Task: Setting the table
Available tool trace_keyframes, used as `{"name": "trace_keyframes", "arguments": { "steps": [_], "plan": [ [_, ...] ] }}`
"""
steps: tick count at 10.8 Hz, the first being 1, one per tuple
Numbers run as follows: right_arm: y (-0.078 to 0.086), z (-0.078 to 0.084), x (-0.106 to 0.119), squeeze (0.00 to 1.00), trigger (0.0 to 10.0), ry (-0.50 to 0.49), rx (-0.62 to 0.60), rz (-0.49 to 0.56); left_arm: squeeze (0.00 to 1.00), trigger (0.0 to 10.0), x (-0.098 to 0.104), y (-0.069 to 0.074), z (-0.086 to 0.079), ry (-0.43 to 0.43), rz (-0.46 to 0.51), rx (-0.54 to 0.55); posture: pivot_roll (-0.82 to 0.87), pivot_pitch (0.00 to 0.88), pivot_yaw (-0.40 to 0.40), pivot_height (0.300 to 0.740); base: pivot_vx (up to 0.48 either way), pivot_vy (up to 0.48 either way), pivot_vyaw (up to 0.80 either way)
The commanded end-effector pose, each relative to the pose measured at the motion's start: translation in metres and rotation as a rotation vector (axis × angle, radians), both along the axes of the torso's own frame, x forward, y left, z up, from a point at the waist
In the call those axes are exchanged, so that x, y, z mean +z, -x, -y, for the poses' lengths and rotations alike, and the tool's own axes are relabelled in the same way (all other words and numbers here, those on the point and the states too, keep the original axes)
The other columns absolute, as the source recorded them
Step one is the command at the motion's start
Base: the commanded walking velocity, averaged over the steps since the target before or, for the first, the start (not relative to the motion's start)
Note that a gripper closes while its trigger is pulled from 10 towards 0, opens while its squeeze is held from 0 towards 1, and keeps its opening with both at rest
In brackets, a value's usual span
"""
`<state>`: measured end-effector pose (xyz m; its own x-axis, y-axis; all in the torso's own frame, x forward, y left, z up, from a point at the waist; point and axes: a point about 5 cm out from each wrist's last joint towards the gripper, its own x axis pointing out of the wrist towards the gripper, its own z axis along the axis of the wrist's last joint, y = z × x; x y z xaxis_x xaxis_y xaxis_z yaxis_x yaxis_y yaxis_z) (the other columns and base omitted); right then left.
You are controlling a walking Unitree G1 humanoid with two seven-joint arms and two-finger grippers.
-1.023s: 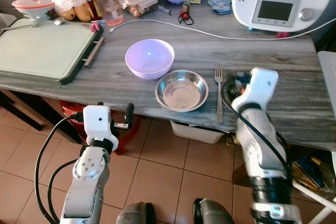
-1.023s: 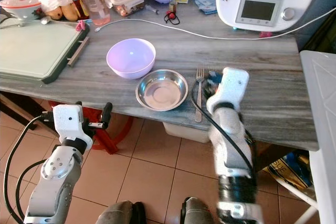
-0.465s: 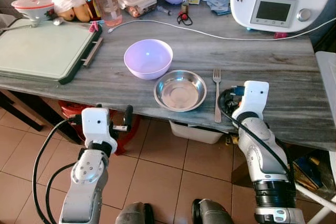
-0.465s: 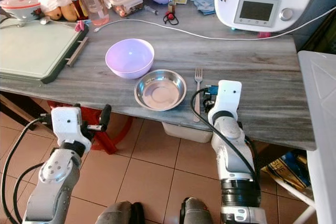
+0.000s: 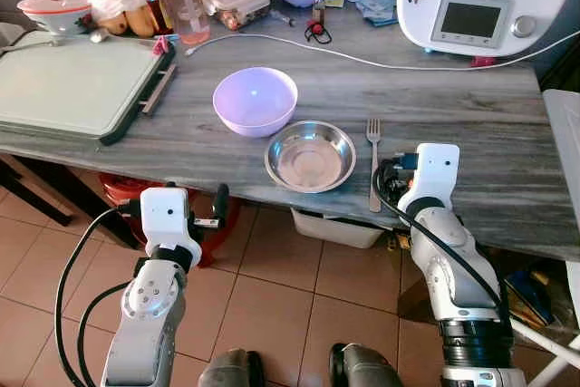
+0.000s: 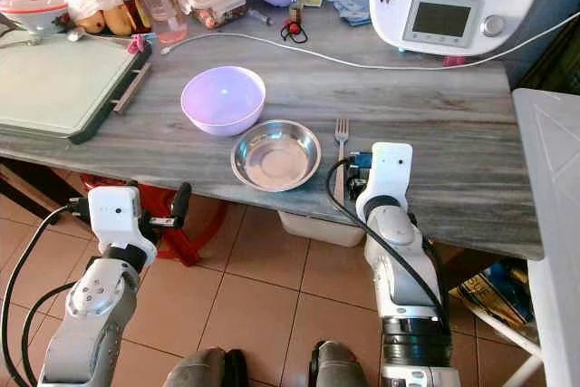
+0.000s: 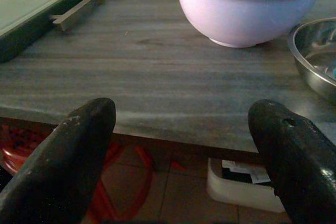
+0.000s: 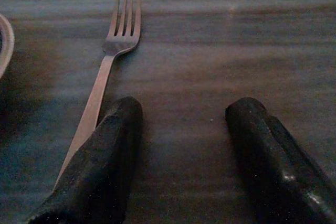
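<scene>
Place setting looking nearly done: steel bowl (image 5: 311,155) at the counter (image 5: 507,178) front edge, fork (image 5: 372,162) laid just right of it, lilac bowl (image 5: 255,100) behind. Right claw (image 8: 181,156) spread, empty, beside the fork handle; left claw (image 7: 181,156) spread, in front of the edge.

Lilac bowl (image 5: 255,100); silver (steel) dish (image 5: 311,156)

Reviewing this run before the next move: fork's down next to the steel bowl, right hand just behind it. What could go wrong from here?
1. The fork has its handle end near the table edge, and the open right hand has one finger beside the handle; a sideways move could knock it off.
2. The steel bowl also sits close to the edge, touching or almost touching the purple bowl; the left hand, open just in front of the edge, could bump them when moving forward.
</scene>
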<state>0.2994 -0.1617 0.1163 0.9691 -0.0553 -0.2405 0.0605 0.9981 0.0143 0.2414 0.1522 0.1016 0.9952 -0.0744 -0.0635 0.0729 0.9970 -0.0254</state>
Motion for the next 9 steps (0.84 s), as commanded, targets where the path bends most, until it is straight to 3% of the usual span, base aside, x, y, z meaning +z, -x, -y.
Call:
{"name": "trace_keyframes", "arguments": {
  "steps": [1,9],
  "plan": [
    [0.005,-0.011,-0.013,0.0,10.0,-0.033,0.048,-0.071,0.0,10.0,0.001,0.001,-0.003,-0.001,0.001,0.002,-0.02,0.137,0.062,0.74,0.0,0.0,0.0],
    [0.003,-0.022,-0.011,0.0,10.0,-0.073,0.134,-0.072,0.0,10.0,0.0,0.0,-0.001,0.002,-0.004,0.004,-0.02,0.137,0.059,0.74,0.0,0.0,0.0]
  ]
}}
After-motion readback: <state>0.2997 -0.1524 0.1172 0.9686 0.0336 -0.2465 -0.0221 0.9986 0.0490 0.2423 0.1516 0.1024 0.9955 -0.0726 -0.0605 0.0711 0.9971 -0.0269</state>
